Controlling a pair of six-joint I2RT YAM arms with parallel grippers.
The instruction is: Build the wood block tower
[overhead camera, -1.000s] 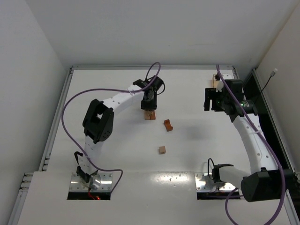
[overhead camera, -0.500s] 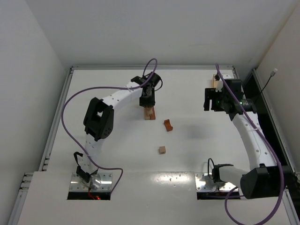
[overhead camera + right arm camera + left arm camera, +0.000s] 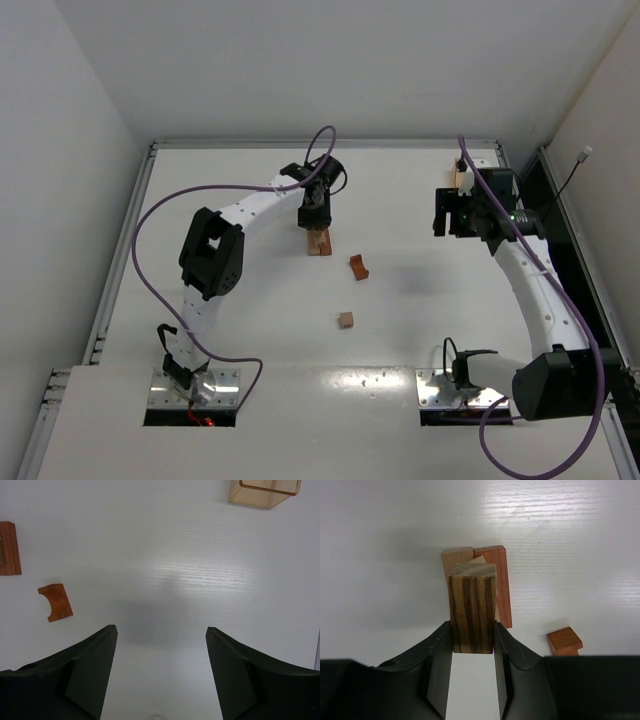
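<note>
left gripper (image 3: 317,220) shifted, holding block (image 3: 471,605), tray (image 3: 260,498) apart

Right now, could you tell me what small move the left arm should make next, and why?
Probably ease the left hand straight down: it grips the striped block upright over the two flat blocks lying side by side, and contact isn't clear.

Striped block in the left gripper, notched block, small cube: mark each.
striped block (image 3: 472,612), left wrist view, middle of its facing side.
notched block (image 3: 56,601), right wrist view, flat top face.
small cube (image 3: 346,320), top external view, top face.
</note>
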